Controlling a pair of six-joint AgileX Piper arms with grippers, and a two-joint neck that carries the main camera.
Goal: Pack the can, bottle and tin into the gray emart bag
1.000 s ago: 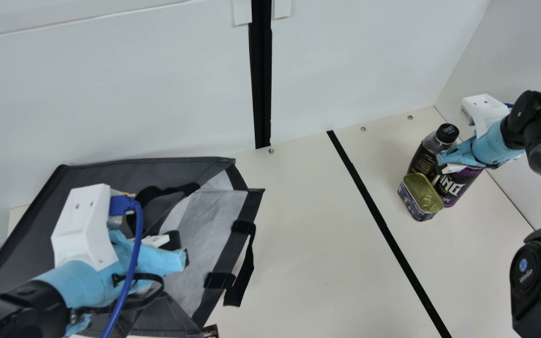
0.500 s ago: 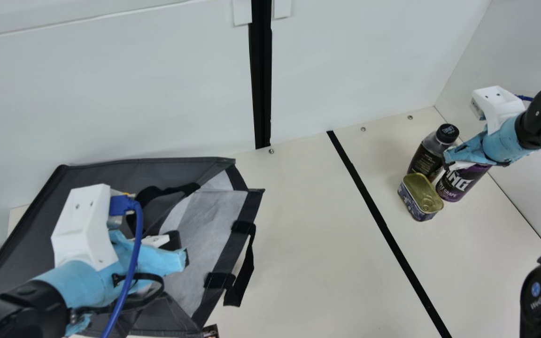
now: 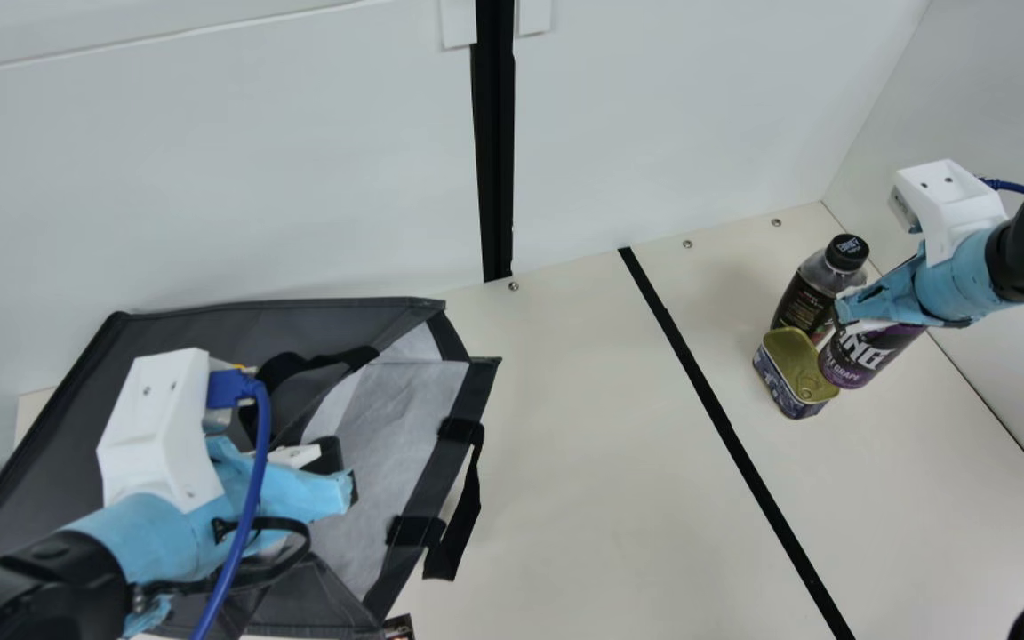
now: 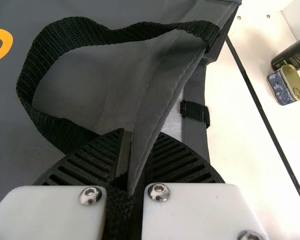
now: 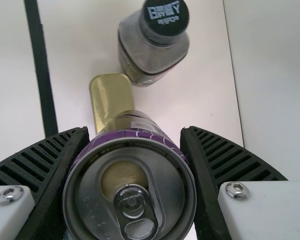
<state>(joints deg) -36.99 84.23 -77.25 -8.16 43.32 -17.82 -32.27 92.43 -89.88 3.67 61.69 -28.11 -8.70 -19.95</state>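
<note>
Watching the can swing in toward the tin and bottle, main view, so packing's still ahead; left wrist view, my left gripper pinches the bag; right wrist view, my right gripper clamps the can.

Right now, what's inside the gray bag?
Only pale lining can be seen inside the gray bag. The left gripper, shut on its edge, and the bag's own folds cover the rest, so anything deeper is hidden.

Left claw pinched close — right claw (the wider one) parted.
</note>
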